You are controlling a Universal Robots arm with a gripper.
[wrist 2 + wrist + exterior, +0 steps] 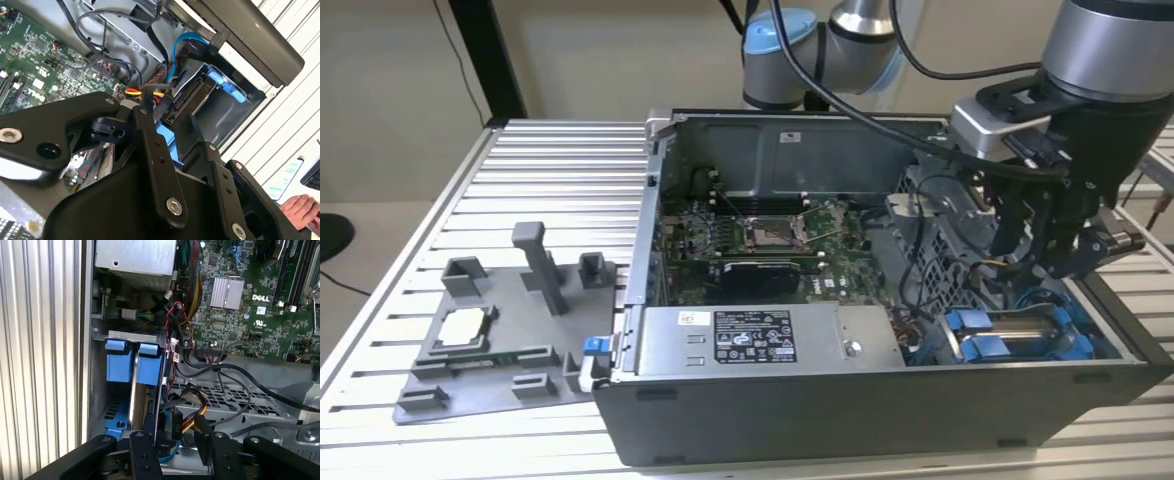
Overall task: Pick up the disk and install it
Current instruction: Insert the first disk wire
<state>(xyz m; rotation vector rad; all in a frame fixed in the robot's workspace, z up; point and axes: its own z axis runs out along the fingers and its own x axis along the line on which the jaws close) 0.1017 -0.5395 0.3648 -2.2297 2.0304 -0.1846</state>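
Your gripper [1047,262] hangs inside the open PC case [854,420], over the drive-bay corner. In both wrist views its two black fingers [144,455] are spread apart w/ a clear gap. They hold nothing.

The disk [1014,335] isn't in the grip. It sits in the bay just below the gripper, clipped in its blue frame. In the first wrist view you see its silver edge [133,390] btwn two blue tabs, just beyond the fingertips.

A cable plug [192,415] w/ yellow and orange wires lies close ahead of the finger gap; whether it touches can't be told.

The motherboard [761,235] lies off to the gripper's side, deeper in the case. The silver power supply [747,335] is further off, past the disk.

A person's hand [300,207] shows outside the case, behind the gripper body.
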